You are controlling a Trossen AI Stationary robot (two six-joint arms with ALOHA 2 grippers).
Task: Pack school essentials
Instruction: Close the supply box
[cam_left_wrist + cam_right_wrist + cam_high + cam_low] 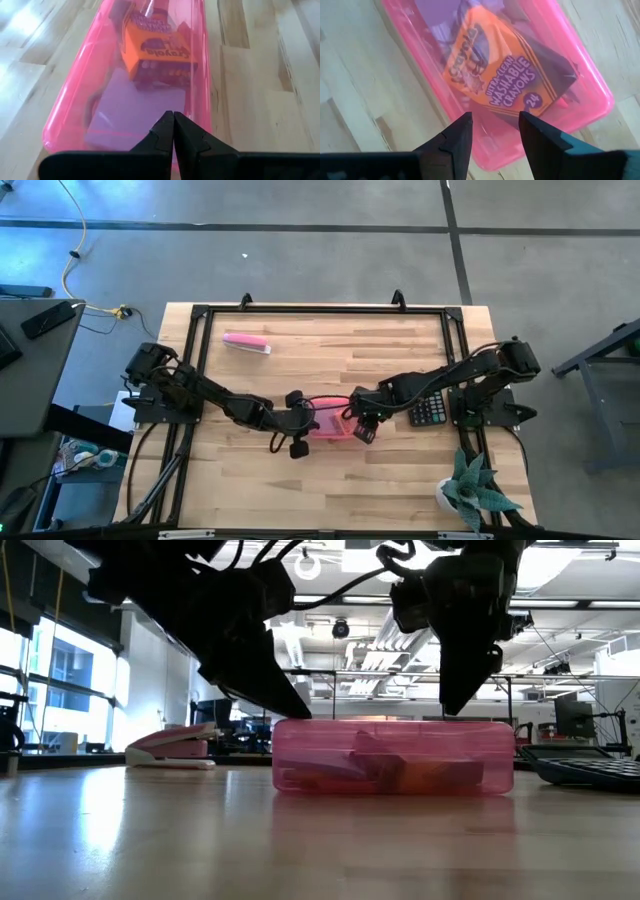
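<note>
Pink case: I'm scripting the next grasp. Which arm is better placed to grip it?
Right, probably. The right gripper is open above the pink case at its edge, near the Crayola crayon box inside. The left gripper is also at the case, but shut, so it must open first.

Grey concrete floor (330, 270) crossed by dark seams surrounds the pale wooden plank table (330, 480). Bright windows (60, 680) and ceiling strip lights (380, 635) fill the room behind.

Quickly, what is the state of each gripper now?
Left gripper: closed, holding nothing, over the pink case.
Right gripper: open, holding nothing, over the same case.
</note>
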